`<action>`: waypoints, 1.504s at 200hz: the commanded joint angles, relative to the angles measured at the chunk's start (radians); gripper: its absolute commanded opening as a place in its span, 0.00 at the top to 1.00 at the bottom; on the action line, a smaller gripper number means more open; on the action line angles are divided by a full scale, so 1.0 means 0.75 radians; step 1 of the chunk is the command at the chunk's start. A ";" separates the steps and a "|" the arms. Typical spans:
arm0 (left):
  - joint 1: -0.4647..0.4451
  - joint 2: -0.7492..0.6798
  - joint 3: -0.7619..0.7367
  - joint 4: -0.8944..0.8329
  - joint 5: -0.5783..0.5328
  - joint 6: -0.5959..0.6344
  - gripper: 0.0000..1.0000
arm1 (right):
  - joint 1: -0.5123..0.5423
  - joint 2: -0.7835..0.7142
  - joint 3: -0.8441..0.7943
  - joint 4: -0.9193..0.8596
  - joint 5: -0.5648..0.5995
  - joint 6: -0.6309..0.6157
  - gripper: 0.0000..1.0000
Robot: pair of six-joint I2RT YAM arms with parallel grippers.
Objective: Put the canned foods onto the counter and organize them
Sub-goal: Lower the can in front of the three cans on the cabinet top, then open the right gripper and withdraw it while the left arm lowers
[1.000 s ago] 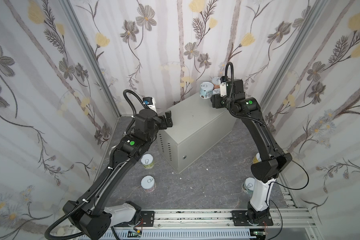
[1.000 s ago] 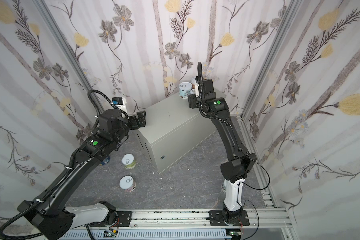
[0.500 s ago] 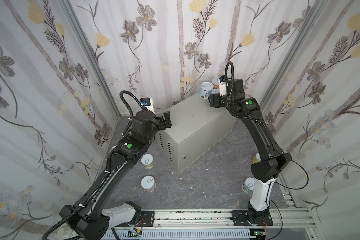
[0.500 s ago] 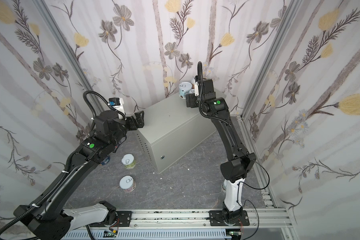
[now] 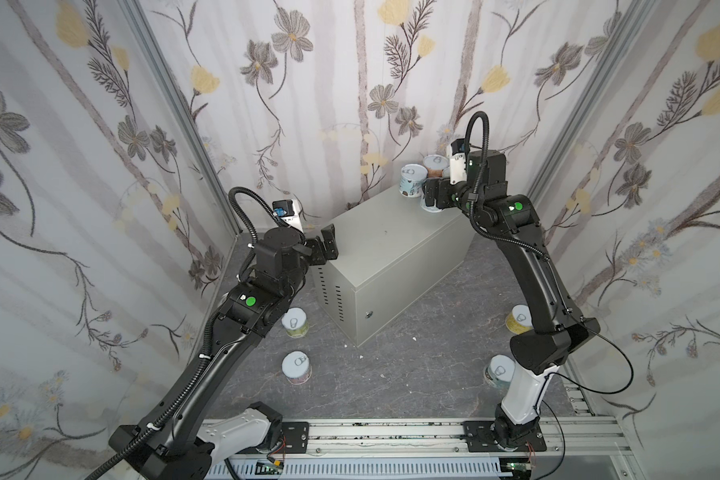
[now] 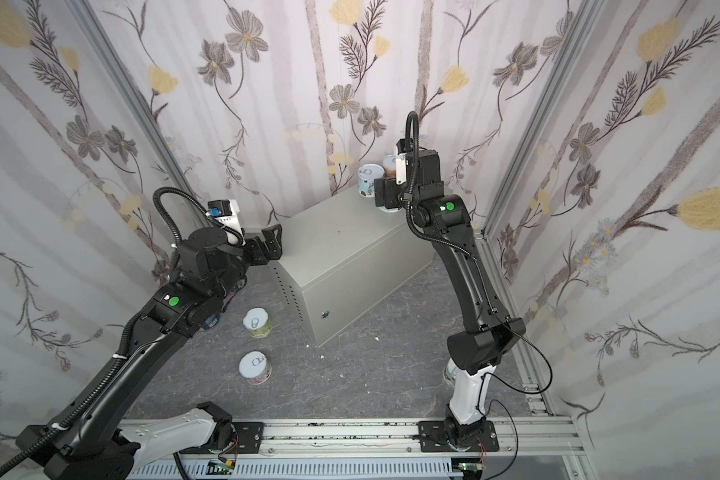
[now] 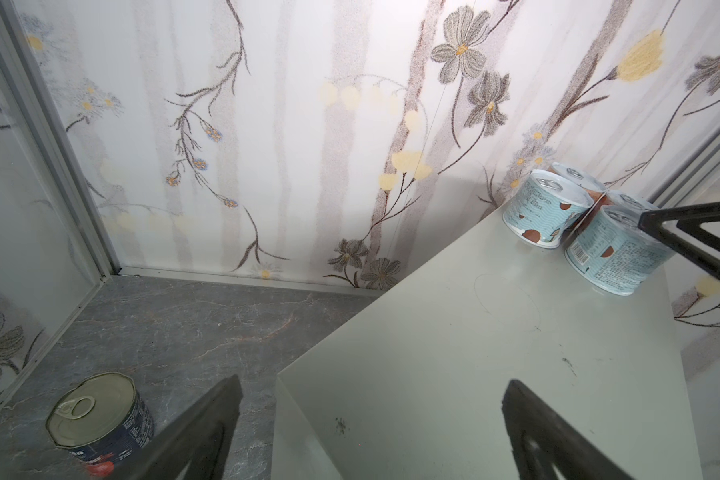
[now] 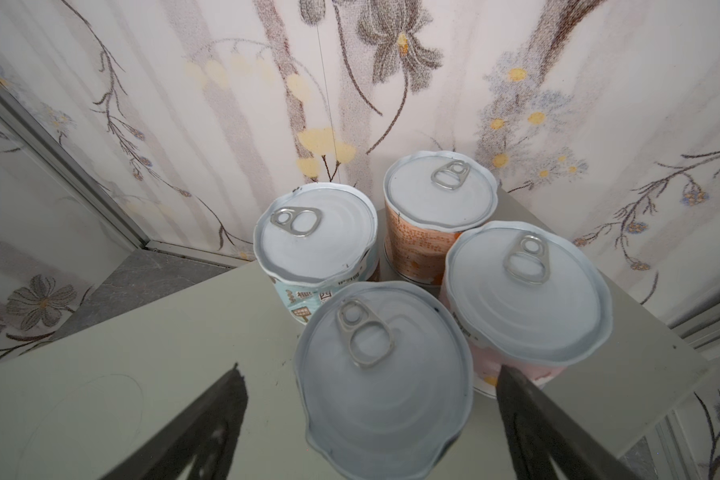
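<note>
The grey-beige counter (image 5: pixel 391 249) (image 6: pixel 341 245) stands at the middle of the floor. Several short canned foods cluster on its far right end: a blue-labelled can (image 8: pixel 314 241), an orange one (image 8: pixel 439 193), a pink one (image 8: pixel 524 291) and the nearest can (image 8: pixel 383 374). My right gripper (image 5: pixel 431 197) (image 8: pixel 371 374) is open around that nearest can, both fingers clear of its sides. My left gripper (image 5: pixel 323 245) (image 7: pixel 373 380) hangs open and empty over the counter's left end (image 7: pixel 474 353). A navy-red can (image 7: pixel 100 415) stands on the floor to the left of that end.
More cans stand on the dark marbled floor: two at the front left (image 5: pixel 294 323) (image 5: pixel 296 366), and two by the right arm's base (image 5: pixel 519 318) (image 5: pixel 499 370). Flowered walls close in on three sides. A metal rail (image 5: pixel 391 436) runs along the front.
The right gripper's jaws have opened off the can, which now stands on the counter beside the others. The left arm has drawn slightly to the left.
</note>
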 commanded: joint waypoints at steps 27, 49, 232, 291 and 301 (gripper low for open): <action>0.002 -0.092 -0.044 0.001 -0.064 -0.009 0.00 | 0.003 -0.104 0.001 -0.001 0.006 -0.012 0.10; 0.004 -0.147 -0.080 -0.039 -0.082 -0.016 0.00 | 0.004 -0.161 -0.033 -0.010 0.010 -0.012 0.11; 0.201 -0.398 -0.547 -0.316 -0.048 -0.294 0.00 | 0.046 -1.399 -1.620 0.637 -0.170 0.213 0.02; 0.229 -0.345 -0.740 -0.228 -0.111 -0.387 0.00 | 0.047 -1.609 -1.937 0.766 -0.273 0.295 0.00; 0.238 -0.326 -0.767 -0.215 -0.105 -0.395 0.00 | 0.047 -1.635 -1.980 0.785 -0.276 0.304 0.00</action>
